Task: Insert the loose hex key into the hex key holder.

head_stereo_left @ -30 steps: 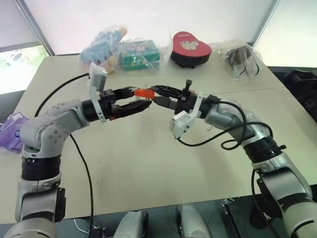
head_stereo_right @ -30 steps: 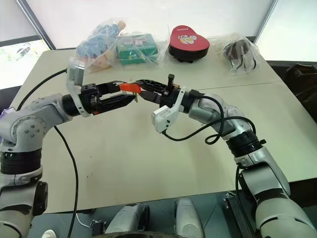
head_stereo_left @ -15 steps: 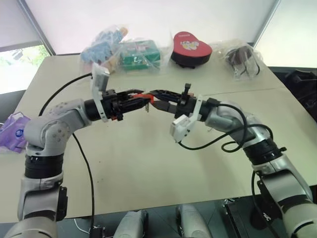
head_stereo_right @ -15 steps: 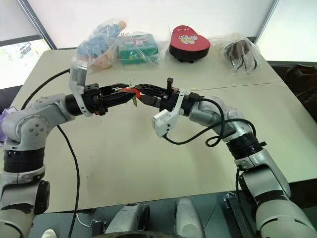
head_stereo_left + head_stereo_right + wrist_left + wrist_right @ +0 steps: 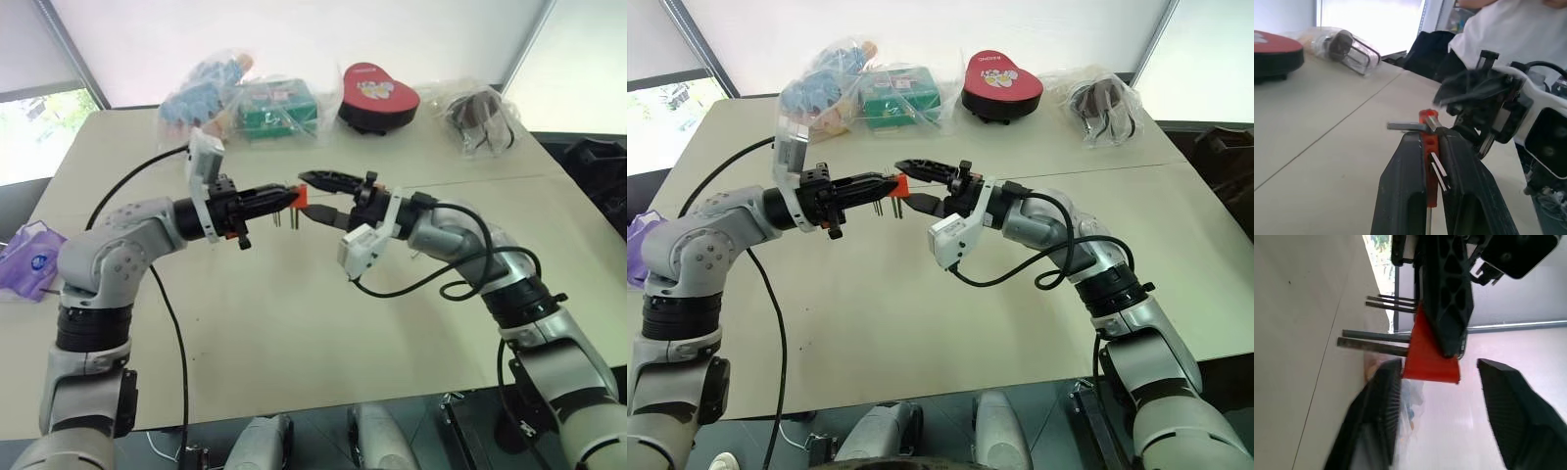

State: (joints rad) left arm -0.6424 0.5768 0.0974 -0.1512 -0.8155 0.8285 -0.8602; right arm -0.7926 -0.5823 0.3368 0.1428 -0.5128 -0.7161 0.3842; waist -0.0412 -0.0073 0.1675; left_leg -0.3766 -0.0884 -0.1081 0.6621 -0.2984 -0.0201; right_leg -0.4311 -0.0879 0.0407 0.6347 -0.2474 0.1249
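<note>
Left eye view: the left gripper (image 5: pixel 279 197) is clamped on the hex key holder (image 5: pixel 298 198), held in the air above the table (image 5: pixel 294 323); the right gripper (image 5: pixel 328 196) faces it, fingers apart, one above and one below the holder's free end, touching nothing that I can make out; I judge this a hand-over of the holder, and the loose hex key I cannot pick out apart from the keys hanging from the holder; beyond the holder, at the table's far edge, lie a red heart-shaped box (image 5: pixel 377 96), a green packet (image 5: pixel 277 108) and clear bags (image 5: pixel 478 117).

Left wrist view: the two black fingers (image 5: pixel 1408 191) pinch the orange-red block flat between them; a short grey key (image 5: pixel 1406 126) juts sideways from its tip, others slant out lower down; past the holder stands the right gripper, and a person in a white top (image 5: pixel 1503 29) sits behind it.

Right wrist view: the holder (image 5: pixel 1430 357) sits between the spread fingers (image 5: pixel 1383 401) with a clear gap on the right only; five keys (image 5: pixel 1374 341) stick out of it; next, by my reckoning, the right arm must back away and fetch the loose key.
</note>
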